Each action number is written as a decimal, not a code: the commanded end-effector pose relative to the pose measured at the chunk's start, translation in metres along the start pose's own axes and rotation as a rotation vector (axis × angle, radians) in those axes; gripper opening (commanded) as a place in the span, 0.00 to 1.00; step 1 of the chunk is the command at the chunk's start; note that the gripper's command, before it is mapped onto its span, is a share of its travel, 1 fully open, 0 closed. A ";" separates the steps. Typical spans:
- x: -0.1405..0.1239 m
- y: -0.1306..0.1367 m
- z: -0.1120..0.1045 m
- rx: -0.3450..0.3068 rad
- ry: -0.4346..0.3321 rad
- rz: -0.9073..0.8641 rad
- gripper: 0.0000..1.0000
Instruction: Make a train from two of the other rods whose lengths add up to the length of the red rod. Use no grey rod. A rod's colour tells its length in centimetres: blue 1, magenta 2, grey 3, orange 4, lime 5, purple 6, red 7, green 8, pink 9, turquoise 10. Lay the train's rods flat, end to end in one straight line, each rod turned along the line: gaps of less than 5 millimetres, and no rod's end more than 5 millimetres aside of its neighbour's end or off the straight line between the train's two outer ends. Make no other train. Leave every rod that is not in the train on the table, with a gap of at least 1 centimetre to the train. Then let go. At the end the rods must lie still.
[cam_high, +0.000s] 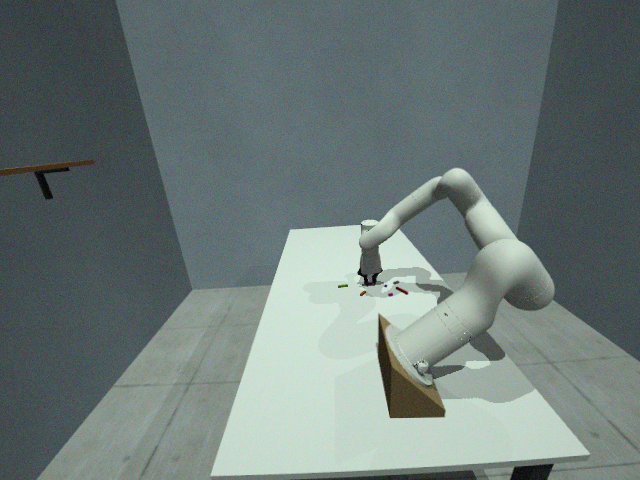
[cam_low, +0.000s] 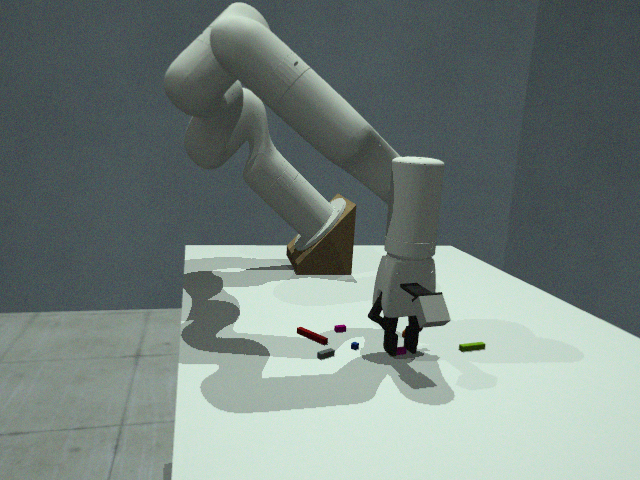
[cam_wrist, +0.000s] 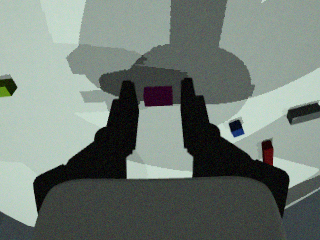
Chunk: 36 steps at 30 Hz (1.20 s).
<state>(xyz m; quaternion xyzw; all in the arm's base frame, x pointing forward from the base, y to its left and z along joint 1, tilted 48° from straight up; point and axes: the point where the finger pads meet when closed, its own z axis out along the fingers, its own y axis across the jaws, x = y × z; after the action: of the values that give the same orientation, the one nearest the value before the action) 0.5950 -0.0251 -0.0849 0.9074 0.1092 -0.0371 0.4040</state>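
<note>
My gripper (cam_wrist: 158, 94) points straight down at the table, and it also shows in the exterior view (cam_low: 400, 348) and the top view (cam_high: 370, 281). Its fingers stand a little apart. A magenta rod (cam_wrist: 158, 96) lies flat on the table between the fingertips, with a small gap on each side. The lime rod (cam_low: 471, 346) lies to one side, apart from it. The red rod (cam_low: 312, 335), a second magenta rod (cam_low: 339, 328), the blue rod (cam_low: 354, 345) and the grey rod (cam_low: 325, 353) lie on the other side. An orange rod (cam_high: 362, 292) lies near the gripper.
The arm's brown wedge base (cam_low: 326, 248) stands further along the table. The arm reaches over the rods and casts wide shadows on the white table top.
</note>
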 end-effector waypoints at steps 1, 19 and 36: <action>0.001 0.000 -0.005 0.000 0.002 0.001 0.36; 0.001 0.000 -0.079 0.000 0.002 0.001 0.36; 0.001 0.000 -0.090 0.000 0.002 0.001 1.00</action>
<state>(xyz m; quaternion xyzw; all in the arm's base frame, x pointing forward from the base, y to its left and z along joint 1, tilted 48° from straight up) 0.5931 0.0409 -0.0251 0.9074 0.1092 -0.0371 0.4041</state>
